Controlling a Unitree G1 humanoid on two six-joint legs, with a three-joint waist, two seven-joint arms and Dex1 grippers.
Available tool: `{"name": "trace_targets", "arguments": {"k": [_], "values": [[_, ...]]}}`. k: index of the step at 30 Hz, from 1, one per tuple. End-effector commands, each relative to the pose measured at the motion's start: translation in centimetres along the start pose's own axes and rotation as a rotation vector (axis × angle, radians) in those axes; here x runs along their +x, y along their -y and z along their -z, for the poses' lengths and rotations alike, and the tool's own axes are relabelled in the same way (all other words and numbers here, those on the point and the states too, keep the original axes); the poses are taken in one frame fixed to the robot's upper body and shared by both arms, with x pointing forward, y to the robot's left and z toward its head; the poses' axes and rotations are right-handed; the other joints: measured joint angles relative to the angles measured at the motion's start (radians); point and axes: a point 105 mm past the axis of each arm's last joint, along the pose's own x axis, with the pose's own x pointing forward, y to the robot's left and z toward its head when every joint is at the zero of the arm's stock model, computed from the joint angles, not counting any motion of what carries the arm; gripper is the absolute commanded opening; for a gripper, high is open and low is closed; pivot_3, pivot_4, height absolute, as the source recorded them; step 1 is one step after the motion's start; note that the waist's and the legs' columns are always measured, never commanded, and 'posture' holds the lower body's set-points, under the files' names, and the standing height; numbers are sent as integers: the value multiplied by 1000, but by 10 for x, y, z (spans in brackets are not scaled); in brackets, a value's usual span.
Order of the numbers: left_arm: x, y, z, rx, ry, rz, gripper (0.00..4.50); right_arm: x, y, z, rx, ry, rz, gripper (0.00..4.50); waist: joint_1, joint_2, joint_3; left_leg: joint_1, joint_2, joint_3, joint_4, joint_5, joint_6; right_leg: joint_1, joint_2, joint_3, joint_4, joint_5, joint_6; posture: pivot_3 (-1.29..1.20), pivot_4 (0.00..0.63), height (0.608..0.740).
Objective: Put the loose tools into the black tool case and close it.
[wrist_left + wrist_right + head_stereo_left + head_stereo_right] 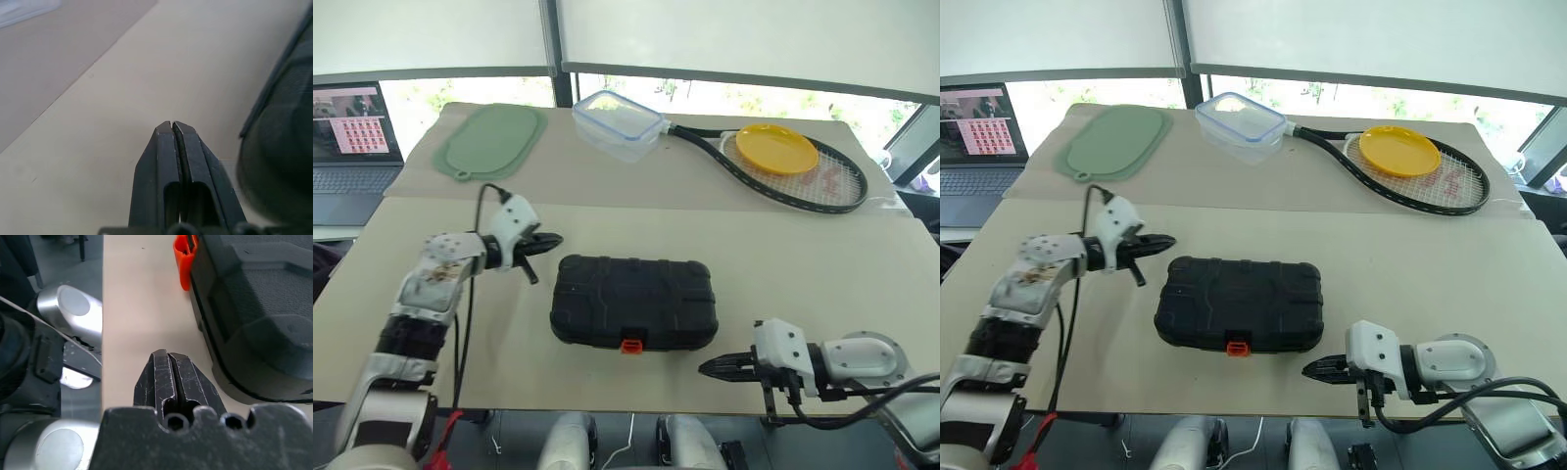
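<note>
- Black tool case (633, 302): ribbed plastic clamshell, lid down, lying flat on the desk (822, 274) between the two sets of jaws; small orange latch (629, 345) on its near edge. Loose tools cannot be seen; the closed shell hides whatever is inside.
- Left gripper (546, 242): jaws pressed together and empty, tips pointing at the case's far left corner, just short of it and apart from the shell.
- Right gripper (708, 368): jaws pressed together, holding nothing, tips low over the desk's near edge, just beside the case's near right corner and pointing along the latch side. In the right wrist view the latch lies ahead of the tips, well clear of them.
- Beyond the left jaws, well apart: green mat (490, 140), flat; laptop (352, 137) off the desk's side.
- Beyond the case, far from both jaws: clear food container (618, 124), lid on, contents not discernible.
- Tennis racket (783, 166), flat, with a yellow plate (775, 149) resting on its strings.
- Nothing lies between either set of jaws and the case.
</note>
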Motion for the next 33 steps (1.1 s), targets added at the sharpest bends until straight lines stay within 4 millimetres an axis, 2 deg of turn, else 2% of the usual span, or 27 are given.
{"name": "trace_targets", "arguments": {"k": [1,4,6,9,11,14,15,17,19,22,24,26,29,31,33], "values": [[-5,23,-8,121,-6,169,93,2,36,-4,-62,-13,138,0,-9,0,0,0,1,-1,0,0,0,0,0,0,0,0,0,0,150,738],[-15,42,-2,148,-45,296,93,-1,72,-3,-63,-18,289,0,-19,0,0,1,1,-1,0,0,0,0,0,1,1,0,0,0,150,738],[-21,48,1,141,-63,332,93,-3,85,-1,-59,-25,341,0,-18,0,0,1,1,0,0,0,0,-1,0,1,1,0,0,0,150,738],[-25,45,-1,156,-60,310,93,-3,89,2,-68,-37,363,0,-7,0,0,0,1,-1,0,0,0,0,0,0,1,0,0,0,150,738],[-26,35,-8,164,-46,272,93,-4,87,2,-60,-31,358,0,-2,0,0,0,1,0,0,0,0,-1,-1,0,1,-1,0,0,150,738],[-29,19,-38,118,38,232,93,-7,79,0,-42,-14,328,0,3,0,0,-2,0,0,1,0,1,-1,-1,-1,1,-1,0,0,150,738],[-29,17,-54,85,87,240,93,-7,74,-2,-34,-7,311,0,4,0,0,-3,1,0,2,0,1,-1,-1,-2,1,-1,0,0,150,738],[-26,24,-86,61,165,305,93,-8,65,-4,-20,7,274,0,7,0,0,-5,1,-1,3,-1,1,-2,-1,-2,2,0,1,0,150,738],[-20,41,-103,76,186,393,93,-7,54,-7,-10,17,229,0,6,0,0,-6,1,-3,5,-1,2,-1,0,-3,1,0,1,0,150,738],[-2,73,-98,175,136,516,93,-4,36,-12,4,37,159,0,0,2,-1,-4,-1,-3,6,-2,3,0,-1,-1,0,-1,3,0,150,738],[17,89,-82,254,78,558,93,1,30,-16,9,50,137,0,-5,2,-1,-2,-1,-3,5,-2,3,1,-1,1,1,-1,4,0,150,738],[28,98,-69,327,33,587,93,3,26,-18,10,55,129,0,-7,2,-1,-2,-1,-3,5,-2,3,1,0,2,1,-1,4,0,150,738],[35,105,-48,419,-38,627,93,8,24,-20,11,58,128,0,-4,2,-1,-2,-1,-3,5,-1,3,0,0,1,2,-1,3,0,150,738],[39,104,-27,517,-114,642,93,13,24,-20,13,62,132,0,-3,2,-1,0,-1,-3,5,-2,3,2,0,1,1,-1,2,0,150,738],[41,104,-15,554,-145,657,93,20,27,-18,12,58,144,0,-2,1,-4,1,-1,-3,5,-2,3,4,0,1,1,-1,2,0,150,738]]}}
